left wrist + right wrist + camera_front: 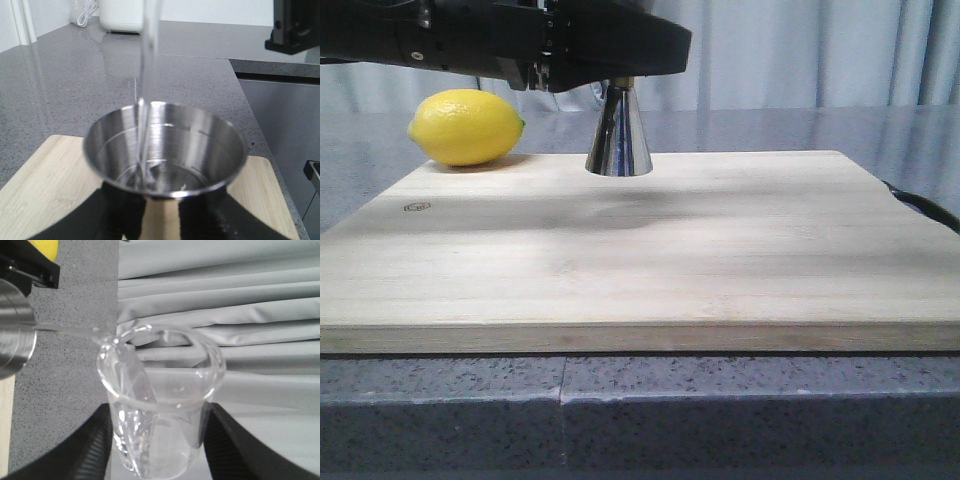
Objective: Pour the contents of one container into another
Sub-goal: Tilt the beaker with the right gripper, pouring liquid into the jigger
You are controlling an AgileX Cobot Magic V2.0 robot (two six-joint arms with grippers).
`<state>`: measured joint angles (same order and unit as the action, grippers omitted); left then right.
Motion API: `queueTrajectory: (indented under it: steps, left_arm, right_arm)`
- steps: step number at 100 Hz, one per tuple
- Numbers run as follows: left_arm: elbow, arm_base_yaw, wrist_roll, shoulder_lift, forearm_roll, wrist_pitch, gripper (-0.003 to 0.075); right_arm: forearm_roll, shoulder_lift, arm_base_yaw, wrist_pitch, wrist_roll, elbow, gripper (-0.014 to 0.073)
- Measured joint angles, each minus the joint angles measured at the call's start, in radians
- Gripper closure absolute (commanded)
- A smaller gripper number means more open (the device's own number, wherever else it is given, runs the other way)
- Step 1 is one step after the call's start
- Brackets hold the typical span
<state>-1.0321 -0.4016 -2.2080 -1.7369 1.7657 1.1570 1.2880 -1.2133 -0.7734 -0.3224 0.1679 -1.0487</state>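
The clear glass beaker [160, 405] is tipped over on its side between the black fingers of my right gripper [159, 440], which is shut on it. A thin stream of clear liquid [65, 330] runs from its lip toward the steel jigger [12, 335]. In the left wrist view the stream [149, 60] falls into the jigger's open cup [165, 150], which holds a little liquid. My left gripper [161, 210] is shut on the jigger's narrow waist. In the front view the jigger [618, 140] is held above the wooden board [640, 260], its top hidden behind black arm parts [550, 45].
A yellow lemon [467, 126] lies at the board's back left corner. A black cable [920, 205] curls off the board's right edge. A white appliance [120, 15] stands at the back of the grey counter. Grey curtains hang behind.
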Motion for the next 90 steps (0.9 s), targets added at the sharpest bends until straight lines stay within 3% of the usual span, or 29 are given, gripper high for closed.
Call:
queueTrajectory:
  steps: [90]
  left_arm:
    - [0.000, 0.000, 0.000, 0.000, 0.000, 0.000, 0.0482]
  right_arm:
    - [0.121, 0.000, 0.000, 0.014, 0.000, 0.000, 0.0302]
